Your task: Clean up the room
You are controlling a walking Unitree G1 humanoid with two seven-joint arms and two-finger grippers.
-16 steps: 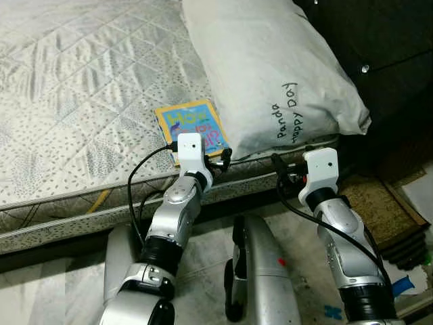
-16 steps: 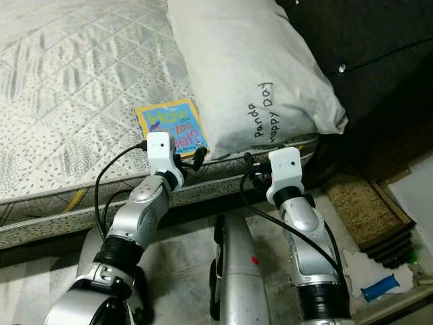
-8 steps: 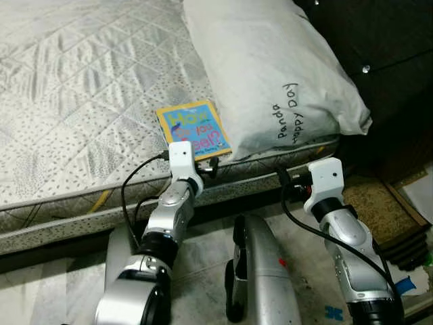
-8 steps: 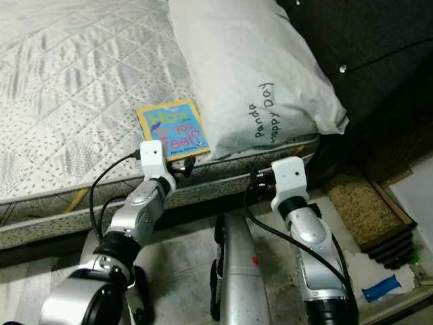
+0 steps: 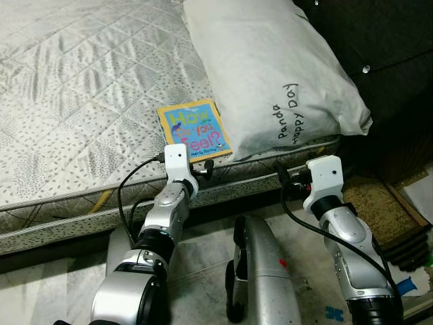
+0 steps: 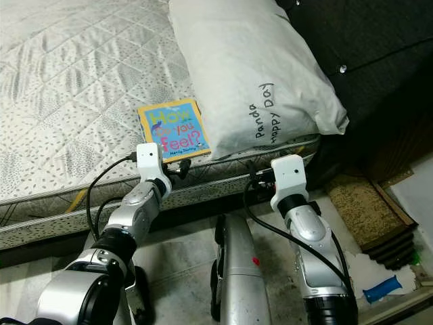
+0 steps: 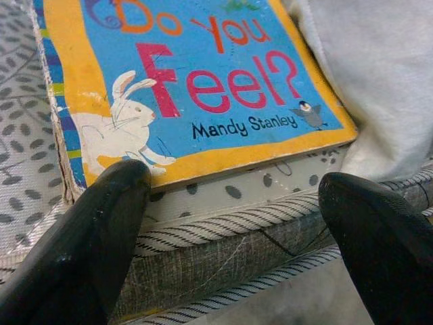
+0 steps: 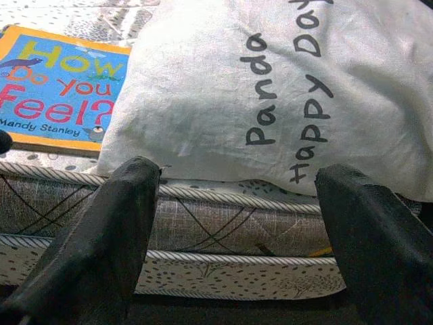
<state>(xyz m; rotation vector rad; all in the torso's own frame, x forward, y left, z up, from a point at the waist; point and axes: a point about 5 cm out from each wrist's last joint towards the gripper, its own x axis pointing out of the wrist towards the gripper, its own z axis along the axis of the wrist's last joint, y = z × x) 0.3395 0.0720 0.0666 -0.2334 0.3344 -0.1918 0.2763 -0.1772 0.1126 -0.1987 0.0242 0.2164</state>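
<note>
We hold our left gripper spread wide at the mattress edge to straddle the book, our right gripper likewise open.

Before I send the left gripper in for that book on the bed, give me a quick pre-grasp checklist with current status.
1. Left gripper open: ok, fingers spread wide.
2. Aimed at the book: ok, its near edge sits between the fingers in the left wrist view.
3. Book flat and reachable: ok, it lies flat on the mattress near the edge.
4. Book free to lift: cannot tell, the pillow touches or overlaps its right side.
5. Fingers at book height: ok, they sit about level with the mattress top.
6. Right gripper out of the way: ok, open, facing the pillow.
</note>
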